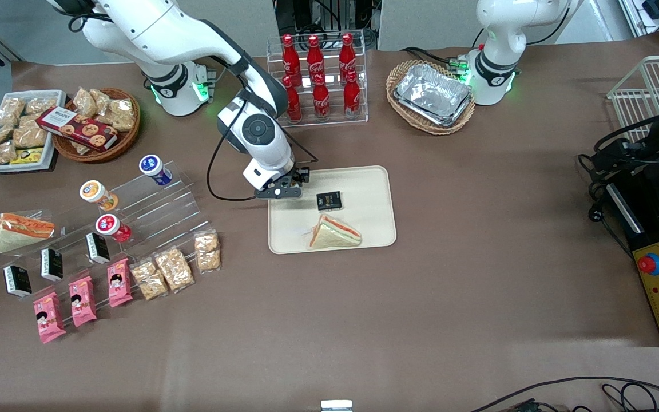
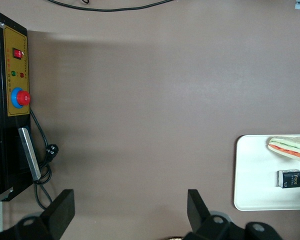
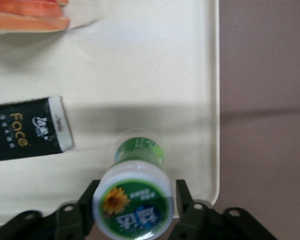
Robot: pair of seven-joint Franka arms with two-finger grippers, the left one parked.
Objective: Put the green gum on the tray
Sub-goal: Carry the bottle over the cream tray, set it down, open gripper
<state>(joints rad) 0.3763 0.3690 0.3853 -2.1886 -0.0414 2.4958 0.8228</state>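
Note:
The green gum (image 3: 134,205), a green canister with a white lid and a sunflower label, stands upright on the cream tray (image 3: 155,75) near its rim. My right gripper (image 3: 135,200) is open, with a finger on each side of the lid and a narrow gap showing at one finger. In the front view the gripper (image 1: 280,191) hangs low over the tray (image 1: 364,183) at the edge toward the working arm's end, and it hides the gum there.
On the tray lie a black packet (image 1: 329,200) and a wrapped sandwich (image 1: 334,233). Blue-lidded (image 1: 152,166), orange-lidded (image 1: 93,191) and red-lidded (image 1: 109,225) canisters stand on an acrylic rack toward the working arm's end. Cola bottles (image 1: 318,80) and a basket of foil trays (image 1: 432,94) stand farther back.

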